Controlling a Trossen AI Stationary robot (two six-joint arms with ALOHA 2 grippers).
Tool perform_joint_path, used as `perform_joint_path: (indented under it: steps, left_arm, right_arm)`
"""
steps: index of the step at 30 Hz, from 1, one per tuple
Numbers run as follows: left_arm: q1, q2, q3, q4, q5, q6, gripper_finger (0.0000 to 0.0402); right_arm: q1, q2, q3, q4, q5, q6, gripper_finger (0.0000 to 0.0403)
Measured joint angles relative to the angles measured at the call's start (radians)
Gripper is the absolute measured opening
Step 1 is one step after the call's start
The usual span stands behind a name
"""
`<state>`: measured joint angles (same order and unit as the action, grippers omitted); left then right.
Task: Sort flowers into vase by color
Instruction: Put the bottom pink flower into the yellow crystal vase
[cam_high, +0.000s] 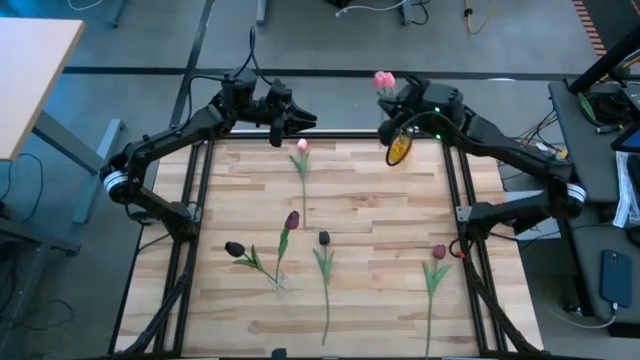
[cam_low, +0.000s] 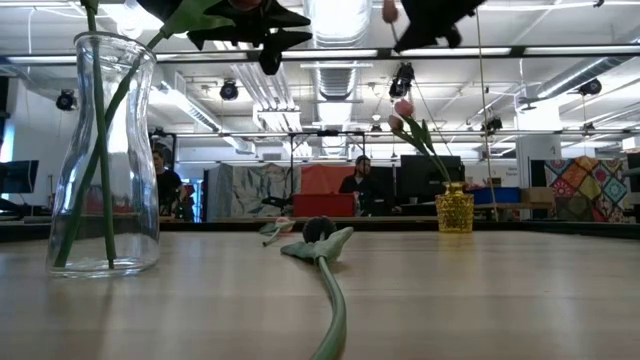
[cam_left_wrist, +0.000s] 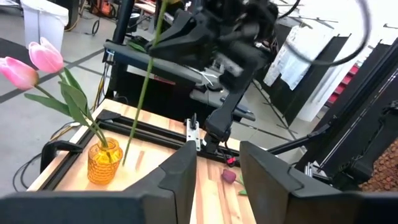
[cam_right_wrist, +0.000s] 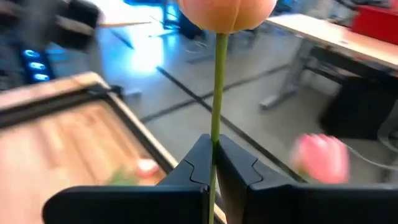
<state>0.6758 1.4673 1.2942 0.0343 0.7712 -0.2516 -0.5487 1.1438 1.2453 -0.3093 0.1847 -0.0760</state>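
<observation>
My right gripper (cam_high: 393, 98) is shut on a light pink tulip (cam_high: 384, 80) above the yellow vase (cam_high: 398, 148) at the table's far edge. The vase holds two pink tulips (cam_left_wrist: 34, 62). My left gripper (cam_high: 298, 120) is open and empty, in the air at the far edge, to the left of the vase. Another pink tulip (cam_high: 301, 146) lies flat on the table. A clear glass vase (cam_low: 105, 150) stands near the front left with two dark maroon tulips (cam_high: 291, 220) leaning out of it. Two more dark tulips (cam_high: 324, 238) (cam_high: 438, 252) lie flat on the table. My right gripper pinches the tulip's thin green stem (cam_right_wrist: 215, 134) between its two fingers, a short way below the head (cam_right_wrist: 227, 12). The fingers come about level from the table's right side and lie across the stem. The tulip stands upright and clear of the table. Its stem (cam_left_wrist: 140, 99) hangs down to the yellow vase's mouth.
Black frame rails (cam_high: 200, 200) run along the table's left, right and far sides. Bare wood lies between the lying flowers in the middle of the table (cam_high: 380, 210). People sit in the room beyond the table (cam_low: 355, 180).
</observation>
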Motion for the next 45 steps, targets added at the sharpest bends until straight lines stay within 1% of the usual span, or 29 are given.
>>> perform_joint_path:
  steps: [3, 6, 9, 12, 19, 32, 40, 45]
  left_arm:
    - [0.0, 0.0, 0.0, 0.0, -0.003, 0.0, 0.0105]
    - [0.0, 0.0, 0.0, 0.0, -0.004, -0.002, 0.0104]
    - [0.0, 0.0, 0.0, -0.009, -0.025, -0.003, 0.0104]
    - [0.0, 0.0, -0.001, -0.022, -0.03, -0.004, 0.0104]
    - [0.0, 0.0, -0.001, -0.039, -0.053, -0.004, 0.0104]
    - [0.0, 0.0, -0.001, -0.039, -0.056, -0.004, 0.0104]
    - [0.0, 0.0, -0.001, -0.041, -0.056, -0.004, 0.0104]
    - [0.0, 0.0, -0.001, -0.054, -0.057, -0.004, 0.0104]
  right_arm:
    - [-0.038, -0.067, -0.092, 0.042, 0.043, -0.022, 0.0009]
    - [-0.081, -0.117, -0.179, 0.121, 0.053, -0.03, 0.0009]
    - [-0.119, -0.15, -0.252, 0.175, 0.062, -0.027, 0.0009]
    - [-0.141, -0.162, -0.289, 0.196, 0.078, -0.031, 0.0009]
    - [-0.163, -0.167, -0.293, 0.195, 0.079, -0.044, 0.0009]
    - [-0.207, -0.154, -0.299, 0.191, 0.075, -0.055, 0.0009]
    - [-0.209, -0.129, -0.311, 0.188, 0.074, -0.02, 0.0009]
    - [-0.223, -0.101, -0.315, 0.154, 0.079, 0.036, 0.0009]
